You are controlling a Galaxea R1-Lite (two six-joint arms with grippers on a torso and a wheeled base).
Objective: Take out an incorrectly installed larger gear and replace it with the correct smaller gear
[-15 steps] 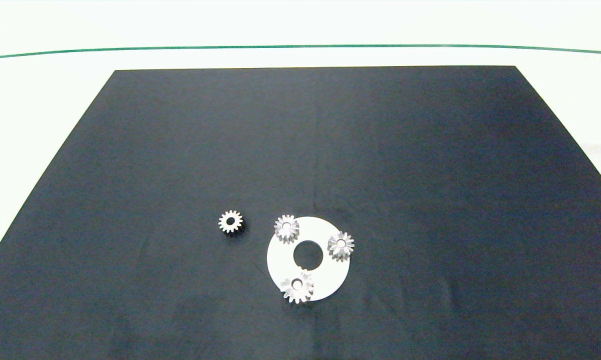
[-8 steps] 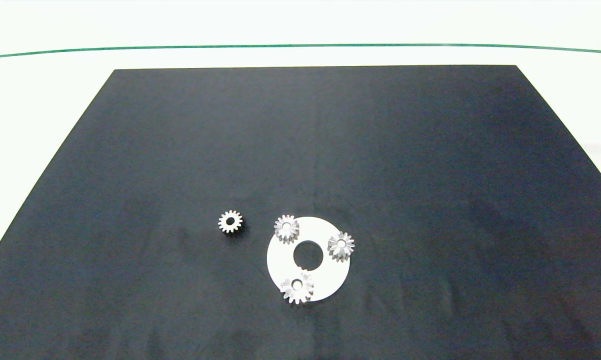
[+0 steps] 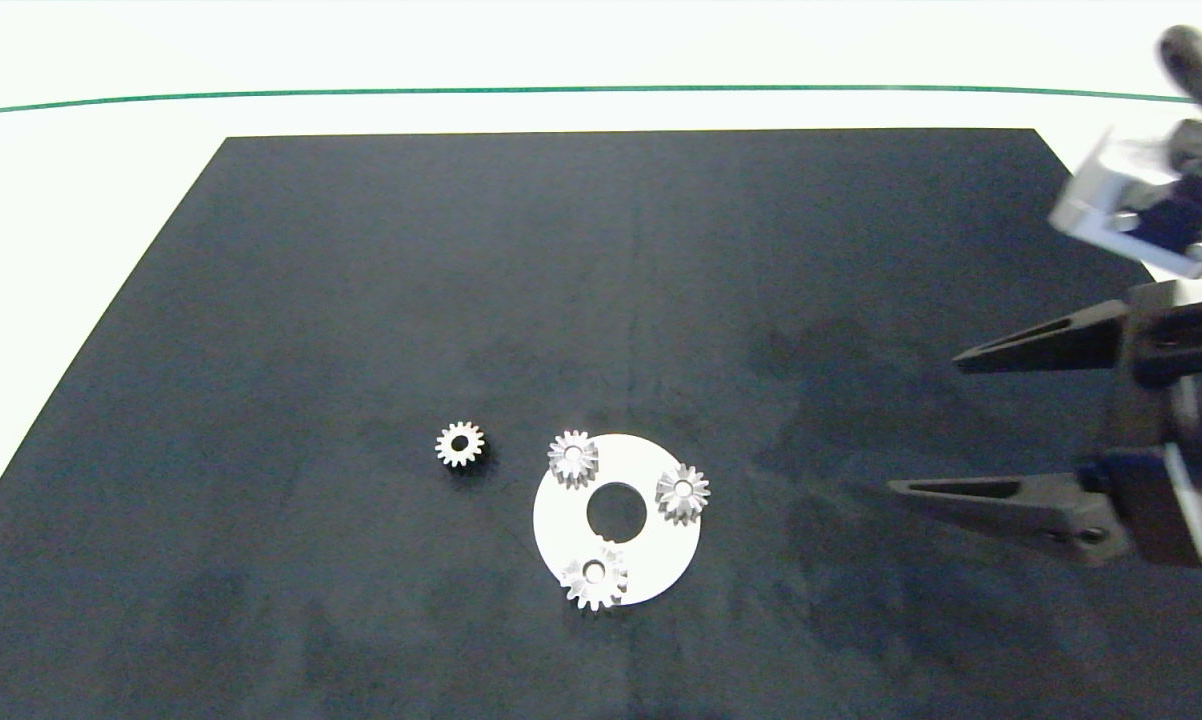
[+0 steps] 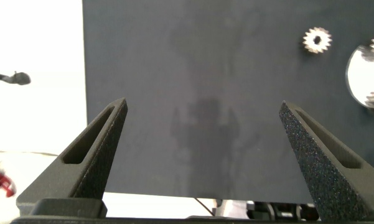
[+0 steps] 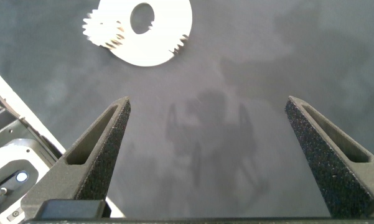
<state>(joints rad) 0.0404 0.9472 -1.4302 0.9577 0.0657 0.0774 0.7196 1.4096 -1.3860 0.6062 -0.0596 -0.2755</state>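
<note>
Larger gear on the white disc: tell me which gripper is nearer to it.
Right. The right gripper hangs open over the mat on the larger gear's right; the left gripper, open, is outside the head view.

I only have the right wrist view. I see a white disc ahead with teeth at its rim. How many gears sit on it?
Observer: Three, by the head view. The larger gear sits at the white disc's near edge.
Operator: Where is the replacement?
Observer: The smaller gear lies loose on the black mat, apart from the disc, on the side away from your right end effector.
Operator: And the left arm?
Observer: The left end effector is not in the head view. Its own wrist view shows it open above the mat, with the smaller gear ahead of it.
</note>
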